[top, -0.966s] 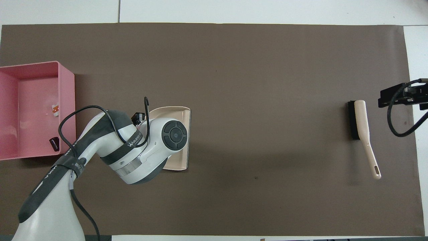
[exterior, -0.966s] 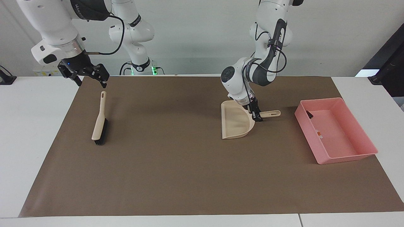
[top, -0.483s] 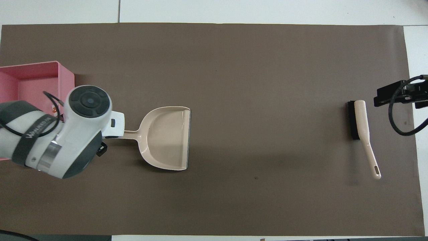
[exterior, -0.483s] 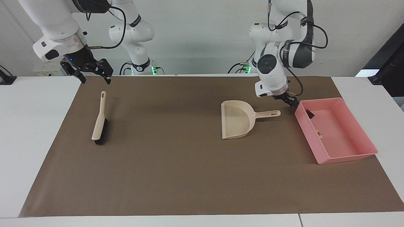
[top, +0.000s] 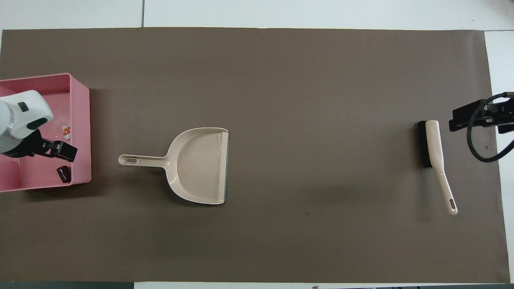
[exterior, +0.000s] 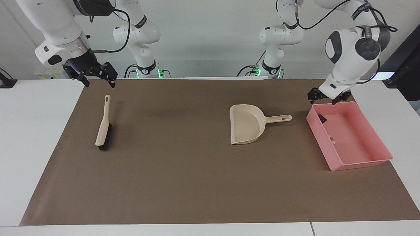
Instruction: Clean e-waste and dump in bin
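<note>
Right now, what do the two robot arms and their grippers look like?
Both arms are glossy white with rounded joints, dark grey bands and round dark caps. Black cables loop along them. The left gripper and right gripper are black linkage fingers; a silver ring sits above the right one.

A plain brown mat [exterior: 183,183] covers a white table [exterior: 32,137]. The bin [exterior: 367,161] is pink, holding a dark brown-black block [exterior: 321,118] and a small white piece [exterior: 332,139] (with an orange mark). Dustpan [exterior: 246,126] and brush [exterior: 104,123] are beige, the bristles black
</note>
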You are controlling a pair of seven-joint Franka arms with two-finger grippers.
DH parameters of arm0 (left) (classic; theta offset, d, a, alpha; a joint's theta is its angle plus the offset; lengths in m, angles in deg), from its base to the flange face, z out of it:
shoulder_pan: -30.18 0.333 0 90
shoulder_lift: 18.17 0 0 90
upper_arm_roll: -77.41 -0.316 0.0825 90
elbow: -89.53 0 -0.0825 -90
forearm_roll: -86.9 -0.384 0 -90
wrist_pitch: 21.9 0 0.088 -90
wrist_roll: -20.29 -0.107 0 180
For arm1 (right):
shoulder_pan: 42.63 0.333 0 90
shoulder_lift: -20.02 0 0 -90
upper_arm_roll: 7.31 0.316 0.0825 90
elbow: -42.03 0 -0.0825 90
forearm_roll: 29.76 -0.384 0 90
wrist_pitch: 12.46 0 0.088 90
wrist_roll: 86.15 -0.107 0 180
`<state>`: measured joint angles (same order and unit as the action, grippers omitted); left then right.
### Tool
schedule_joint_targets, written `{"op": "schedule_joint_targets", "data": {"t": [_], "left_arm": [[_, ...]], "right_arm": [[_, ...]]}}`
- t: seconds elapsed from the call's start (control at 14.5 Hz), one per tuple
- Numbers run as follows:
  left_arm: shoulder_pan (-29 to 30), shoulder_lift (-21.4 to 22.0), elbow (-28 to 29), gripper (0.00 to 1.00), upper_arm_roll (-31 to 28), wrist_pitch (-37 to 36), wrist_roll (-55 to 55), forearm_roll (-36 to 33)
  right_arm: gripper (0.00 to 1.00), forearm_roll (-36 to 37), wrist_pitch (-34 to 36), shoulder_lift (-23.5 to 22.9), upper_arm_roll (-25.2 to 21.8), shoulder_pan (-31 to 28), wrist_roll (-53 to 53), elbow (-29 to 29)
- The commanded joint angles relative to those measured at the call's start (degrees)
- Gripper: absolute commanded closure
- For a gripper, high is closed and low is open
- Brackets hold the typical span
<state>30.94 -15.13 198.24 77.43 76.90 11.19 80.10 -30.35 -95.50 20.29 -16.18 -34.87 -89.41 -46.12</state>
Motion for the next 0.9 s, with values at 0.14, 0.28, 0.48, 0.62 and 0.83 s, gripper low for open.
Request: {"op": "schedule_joint_targets", "data": {"t": [0.14, 0.28, 0.48, 0.62, 0.83], "left_arm": [[1.26, -3.11, -17.53, 0.02, 0.60, -10.53, 1.80, 2.83], [1.35, -4.70, -23.25, 0.02, 0.60, -13.27, 1.80, 4.16], [0.82, -4.27, -24.43, 0.02, 0.69, -15.12, 4.68, 4.16], [0.64, -2.87, -21.45, 0.02, 0.69, -14.95, 5.32, 4.16], [0.64, -2.60, -20.73, 0.02, 0.69, -14.86, 5.40, 4.16]], "right_arm": [[0.00, -0.99, 0.43, 0.79, 0.26, -0.28, 1.05, -0.97], [0.00, -0.99, 0.43, 0.79, 0.26, -0.46, 0.97, -0.89], [0.00, -1.08, 0.43, 0.79, 0.26, -0.46, 1.05, -0.89], [0.00, -0.99, 0.43, 0.79, 0.26, -0.46, 1.05, -0.97], [0.00, -0.99, 0.43, 0.79, 0.26, -0.46, 0.97, -0.89]]}}
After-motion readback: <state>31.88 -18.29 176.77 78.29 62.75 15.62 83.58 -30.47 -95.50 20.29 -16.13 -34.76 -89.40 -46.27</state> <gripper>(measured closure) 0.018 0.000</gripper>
